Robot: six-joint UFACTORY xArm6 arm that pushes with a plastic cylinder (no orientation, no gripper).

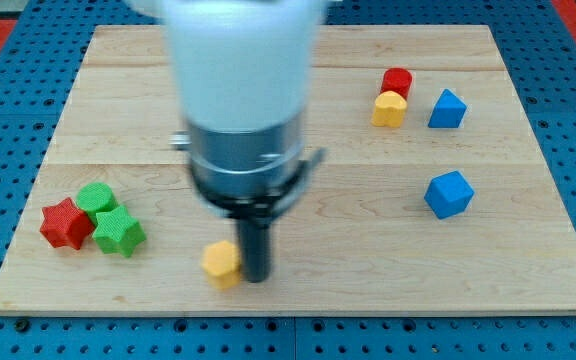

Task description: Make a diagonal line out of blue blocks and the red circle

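Note:
The red circle block (397, 81) sits at the view's upper right, touching a yellow heart-like block (389, 109) just below it. A blue block (447, 109) stands to the right of these. A second blue block (449, 194) lies lower, at the view's right. My tip (256, 277) is near the view's bottom centre, right beside a small yellow block (221, 263) on its left, far from the blue blocks and the red circle.
At the view's left lie a red star block (65, 223), a green round block (95, 198) and a green star block (118, 232), clustered together. The arm's wide body (243, 100) hides the board's top centre. The wooden board (528, 280) rests on a blue perforated surface.

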